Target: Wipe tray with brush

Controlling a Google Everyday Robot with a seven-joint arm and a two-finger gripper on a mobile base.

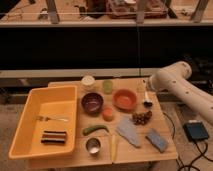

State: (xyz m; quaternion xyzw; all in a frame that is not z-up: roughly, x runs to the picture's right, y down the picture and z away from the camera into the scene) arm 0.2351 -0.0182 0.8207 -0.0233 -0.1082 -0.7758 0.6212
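Note:
The tray (30, 117) is a large yellow bin on the left of the wooden table. A silver fork (51, 119) and a dark striped block (54, 137) lie inside it. The brush (146, 100) lies near the table's right edge, right of the orange bowl (124, 98), with its white handle pointing to the back and its dark head to the front. My gripper (148, 86) comes in from the right on a white arm and sits at the far end of the brush handle, far from the tray.
Between tray and brush stand a white cup (88, 81), green cup (107, 86), dark bowl (92, 101), orange fruit (108, 114), grapes (141, 118), green vegetable (95, 129), metal cup (92, 145) and grey cloth (128, 132); a blue sponge (157, 140) lies in front of the brush. A black box (195, 131) lies on the floor.

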